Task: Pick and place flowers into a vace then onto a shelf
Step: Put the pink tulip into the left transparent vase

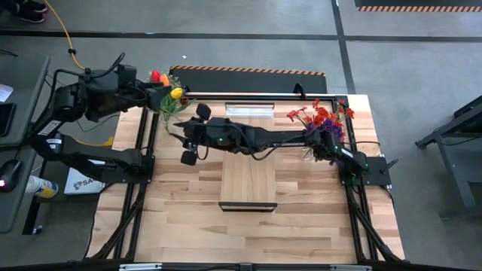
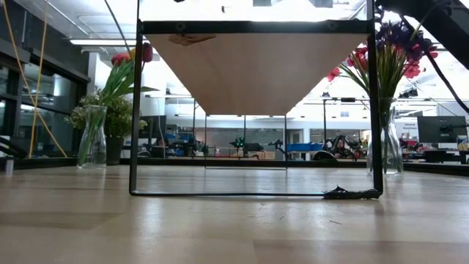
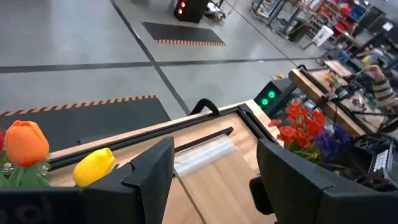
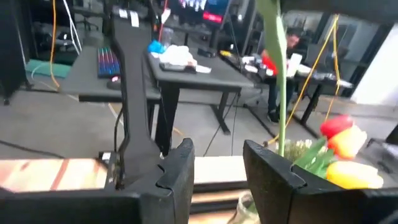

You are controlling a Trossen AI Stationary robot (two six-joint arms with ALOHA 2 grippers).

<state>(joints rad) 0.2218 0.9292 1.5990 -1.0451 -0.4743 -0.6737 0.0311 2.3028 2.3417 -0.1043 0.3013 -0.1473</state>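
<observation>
High view shows the right gripper (image 1: 190, 157) reaching across the shelf (image 1: 248, 184) toward the vase of tulips (image 1: 167, 89) at the desk's (image 1: 301, 218) far left corner; its fingers stand partly apart with nothing between them. The left gripper (image 1: 154, 94) hovers by those tulips, fingers parted and empty. The red and purple flowers (image 1: 324, 117) stand at the far right corner. For a clean pick, I'd centre one stem between the fingers, low, before closing.

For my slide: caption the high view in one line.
Both arms reach over the table; tulips far left, red flowers far right, shelf between.
</observation>
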